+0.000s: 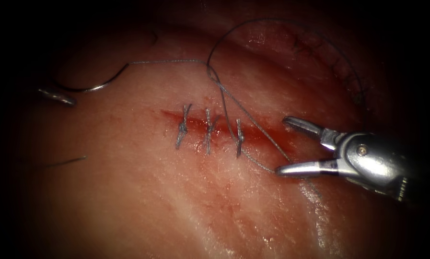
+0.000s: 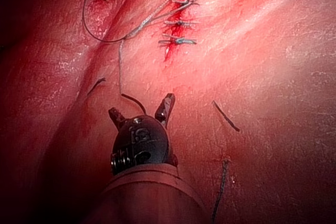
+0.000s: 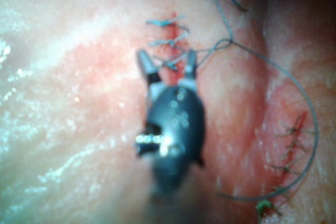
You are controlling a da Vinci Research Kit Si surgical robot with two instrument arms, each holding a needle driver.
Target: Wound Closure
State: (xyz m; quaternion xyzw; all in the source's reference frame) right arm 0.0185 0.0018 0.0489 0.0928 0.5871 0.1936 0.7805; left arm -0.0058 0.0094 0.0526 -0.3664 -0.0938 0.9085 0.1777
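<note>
The right tool has its jaws spread wide at the right end of the cut, holding nothing, with the thread running between them. Three stitches already cross the cut; its right end is unclosed. The left tool is also spread and empty. The needle lies loose on the tissue, well left of the cut.

An older row of dark stitches runs along the far right, a separate line closed along its length. A short loose thread scrap lies at the near left on the tissue — straight, untied, well apart from that row.
</note>
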